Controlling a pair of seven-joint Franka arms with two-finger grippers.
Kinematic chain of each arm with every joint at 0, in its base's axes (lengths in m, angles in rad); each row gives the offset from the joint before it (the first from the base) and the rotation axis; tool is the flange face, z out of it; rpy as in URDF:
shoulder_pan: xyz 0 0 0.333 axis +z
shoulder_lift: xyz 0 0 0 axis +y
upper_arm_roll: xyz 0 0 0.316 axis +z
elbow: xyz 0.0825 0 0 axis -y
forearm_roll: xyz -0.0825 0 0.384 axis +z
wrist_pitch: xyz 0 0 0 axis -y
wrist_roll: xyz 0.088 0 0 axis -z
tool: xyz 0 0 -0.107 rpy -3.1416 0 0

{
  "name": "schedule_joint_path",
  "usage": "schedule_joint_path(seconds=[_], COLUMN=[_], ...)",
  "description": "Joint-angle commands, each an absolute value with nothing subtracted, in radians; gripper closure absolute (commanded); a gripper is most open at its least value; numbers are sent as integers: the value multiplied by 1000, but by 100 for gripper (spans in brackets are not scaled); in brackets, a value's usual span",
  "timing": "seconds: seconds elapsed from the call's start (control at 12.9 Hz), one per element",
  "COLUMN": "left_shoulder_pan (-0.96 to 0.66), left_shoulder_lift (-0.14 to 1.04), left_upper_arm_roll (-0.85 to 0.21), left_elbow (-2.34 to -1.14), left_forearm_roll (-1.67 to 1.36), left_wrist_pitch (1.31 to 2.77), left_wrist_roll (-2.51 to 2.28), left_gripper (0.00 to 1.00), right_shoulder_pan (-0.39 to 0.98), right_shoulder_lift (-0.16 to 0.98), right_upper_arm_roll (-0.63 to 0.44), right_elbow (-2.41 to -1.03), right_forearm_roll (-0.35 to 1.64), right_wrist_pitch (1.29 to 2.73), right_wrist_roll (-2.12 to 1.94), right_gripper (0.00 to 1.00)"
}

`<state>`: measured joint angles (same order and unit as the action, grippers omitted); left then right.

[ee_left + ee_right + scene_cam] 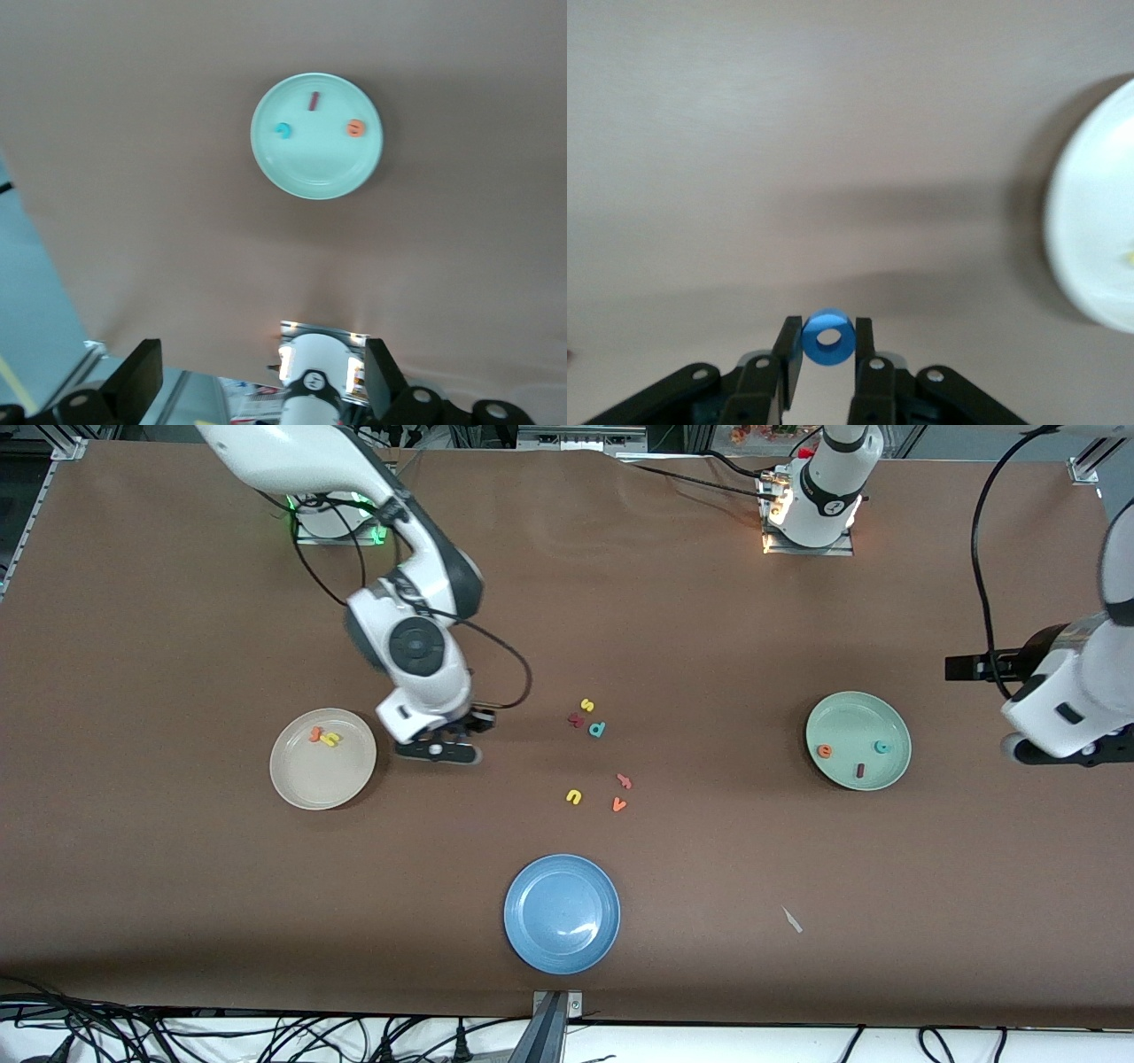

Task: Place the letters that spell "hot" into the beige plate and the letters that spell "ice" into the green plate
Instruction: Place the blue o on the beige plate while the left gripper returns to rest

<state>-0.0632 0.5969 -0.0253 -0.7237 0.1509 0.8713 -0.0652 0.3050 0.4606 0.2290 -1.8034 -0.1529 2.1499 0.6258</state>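
My right gripper (438, 750) hovers over the bare table beside the beige plate (319, 784), shut on the blue ring-shaped o (828, 338), which sits upright between its fingertips. An orange t (314, 733) and a yellow h (332, 739) lie in the beige plate, whose rim (1090, 239) shows in the right wrist view. The green plate (850, 717) holds an orange e (825, 751), a dark red i (859, 770) and a teal c (881, 747). My left gripper (261, 381) waits open and empty at the left arm's end of the table, off to the side of the green plate (316, 173).
Loose letters lie mid-table: a yellow s (586, 706), a teal p (597, 729), a dark red piece (576, 720), a yellow u (574, 797), an orange v (618, 805) and another orange piece (625, 781). A blue plate (562, 921) sits nearer the front camera.
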Motion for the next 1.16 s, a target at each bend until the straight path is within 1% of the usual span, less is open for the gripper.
schedule_joint_path(seconds=[0.0, 0.08, 0.16, 0.31, 0.47, 0.54, 0.62, 0.7, 0.85, 1.09], left_shoulder_pan=[-81, -80, -78, -77, -78, -78, -77, -77, -57, -57], left_shoulder_lift=[533, 505, 462, 347, 211, 163, 143, 140, 130, 120], left_upper_arm_roll=[44, 44, 44, 44, 43, 40, 34, 31, 0, -2], left_elbow=[-742, -774, -831, -1014, -1234, -1309, -1343, -1348, -1354, -1356], left_forearm_roll=[25, 11, 5, -20, -21, -21, -21, -23, -23, -23], left_wrist_pitch=[876, 903, 943, 1076, 1265, 1338, 1376, 1390, 1413, 1443], left_wrist_roll=[-40, -41, -41, -41, -52, -58, -72, -99, -113, -120], left_gripper=[1, 1, 1, 1, 1, 1, 1, 1, 1, 0], right_shoulder_pan=[192, 146, 105, 77, 71, 72, 72, 72, 72, 72], right_shoulder_lift=[315, 287, 267, 256, 256, 256, 255, 256, 255, 255], right_upper_arm_roll=[241, 238, 229, 164, 147, 147, 147, 147, 146, 147], right_elbow=[-1962, -1995, -2022, -2034, -2049, -2052, -2054, -2054, -2051, -2043], right_forearm_roll=[-123, -123, -121, -121, -120, -120, -120, -120, -71, -57], right_wrist_pitch=[2140, 2140, 2147, 2152, 2184, 2190, 2191, 2191, 2191, 2191], right_wrist_roll=[368, 251, 138, -25, -69, -68, -64, -63, -60, -61], right_gripper=[76, 76, 76, 76, 75, 73, 70, 68, 49, 48])
